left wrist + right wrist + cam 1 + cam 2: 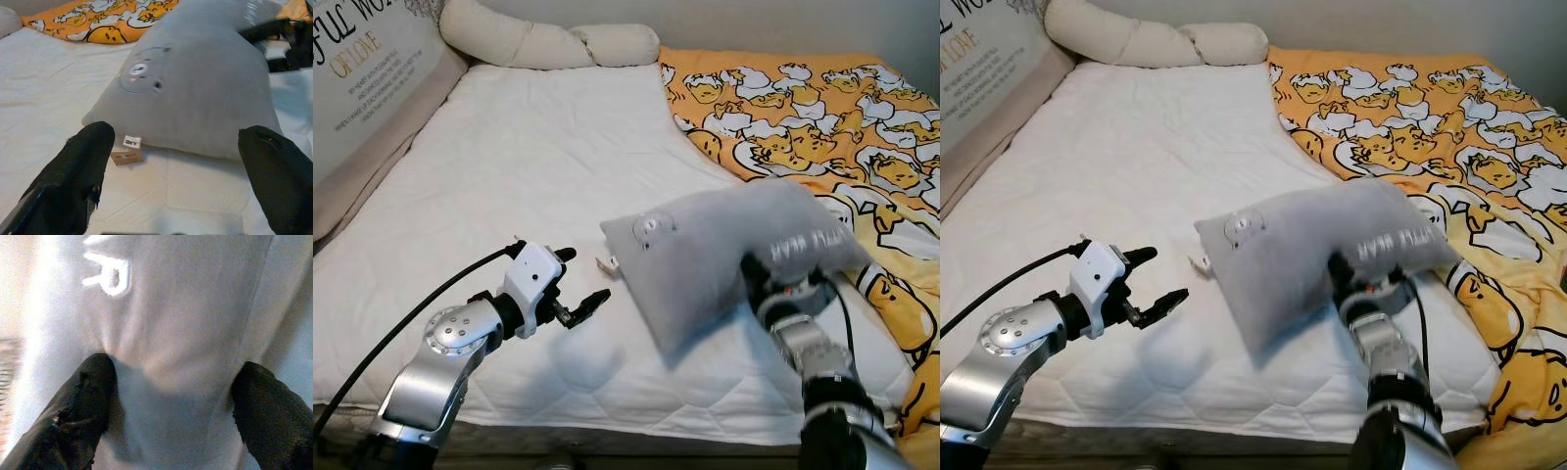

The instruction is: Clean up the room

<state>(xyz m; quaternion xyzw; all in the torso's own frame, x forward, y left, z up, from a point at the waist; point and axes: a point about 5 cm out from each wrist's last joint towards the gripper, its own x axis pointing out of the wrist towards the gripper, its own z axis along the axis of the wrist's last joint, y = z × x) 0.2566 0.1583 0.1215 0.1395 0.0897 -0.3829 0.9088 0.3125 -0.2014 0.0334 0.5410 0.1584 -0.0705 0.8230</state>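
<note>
A grey pillow (724, 255) with a small bear face and white lettering hangs tilted just above the white mattress (509, 186). My right gripper (781, 282) comes up from below and is shut on its lower right edge; in the right wrist view the black fingers (93, 387) pinch the grey fabric (181, 308) between them. Left of the pillow, my left gripper (587, 276) hovers open over the sheet, a short way from the corner with the paper tag (126, 156). Nothing lies between its fingers (83, 166).
An orange egg-patterned blanket (822, 117) covers the bed's right side. A long cream bolster (548, 41) lies along the head of the bed. A lettered cushion panel (362, 69) leans at the far left. The bed's front edge (607, 431) runs just before me.
</note>
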